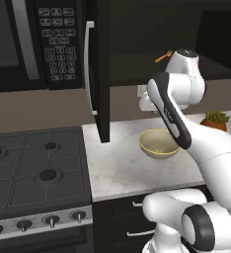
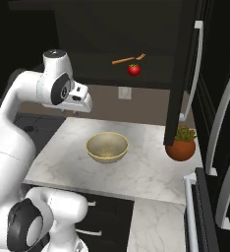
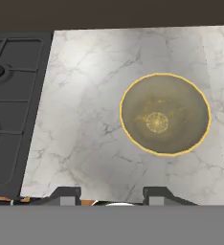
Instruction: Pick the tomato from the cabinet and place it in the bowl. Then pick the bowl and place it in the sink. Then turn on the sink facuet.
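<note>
The tomato sits on the dark shelf of the open cabinet, small, red and glossy. The pale yellow bowl stands upright and empty on the marble counter below that shelf. My gripper hangs left of the bowl and higher, pointing down at the counter, well below and left of the tomato. In the hand view the bowl lies to the upper right of my gripper, whose fingertips stand apart with nothing between them. The sink and the sink facuet are out of view.
A wooden spoon lies on the shelf just above the tomato. A potted plant stands at the counter's right, under the open cabinet door. A black stove borders the counter's left, with a microwave above it.
</note>
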Controlling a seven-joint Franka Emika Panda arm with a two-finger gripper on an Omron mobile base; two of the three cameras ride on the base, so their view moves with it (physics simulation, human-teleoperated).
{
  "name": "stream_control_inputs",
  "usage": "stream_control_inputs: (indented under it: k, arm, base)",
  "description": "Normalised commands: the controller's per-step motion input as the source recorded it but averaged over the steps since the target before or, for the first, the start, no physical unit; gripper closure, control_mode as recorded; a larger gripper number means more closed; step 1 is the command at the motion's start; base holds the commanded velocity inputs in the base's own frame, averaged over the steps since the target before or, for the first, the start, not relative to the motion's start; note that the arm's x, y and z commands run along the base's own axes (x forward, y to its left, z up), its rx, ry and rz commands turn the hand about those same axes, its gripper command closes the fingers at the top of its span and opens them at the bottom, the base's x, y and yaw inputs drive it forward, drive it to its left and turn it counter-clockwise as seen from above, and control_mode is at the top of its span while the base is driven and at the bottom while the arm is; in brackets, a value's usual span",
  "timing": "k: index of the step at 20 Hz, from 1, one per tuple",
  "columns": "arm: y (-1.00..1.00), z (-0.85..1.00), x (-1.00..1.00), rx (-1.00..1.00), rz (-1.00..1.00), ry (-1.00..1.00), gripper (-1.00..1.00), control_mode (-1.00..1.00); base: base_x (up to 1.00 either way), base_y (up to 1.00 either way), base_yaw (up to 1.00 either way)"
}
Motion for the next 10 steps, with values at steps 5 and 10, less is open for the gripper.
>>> stream_control_inputs:
  k: [5, 10]
  arm:
    - [-0.16, 0.09, -0.35, 0.00, -0.03, -0.19, -1.00, -1.00]
    - [-0.49, 0.50, -0.40, -0.03, -0.08, -0.42, -1.00, -1.00]
  base:
    - [0.00, 0.00, 0.00]
    - [0.00, 0.00, 0.00]
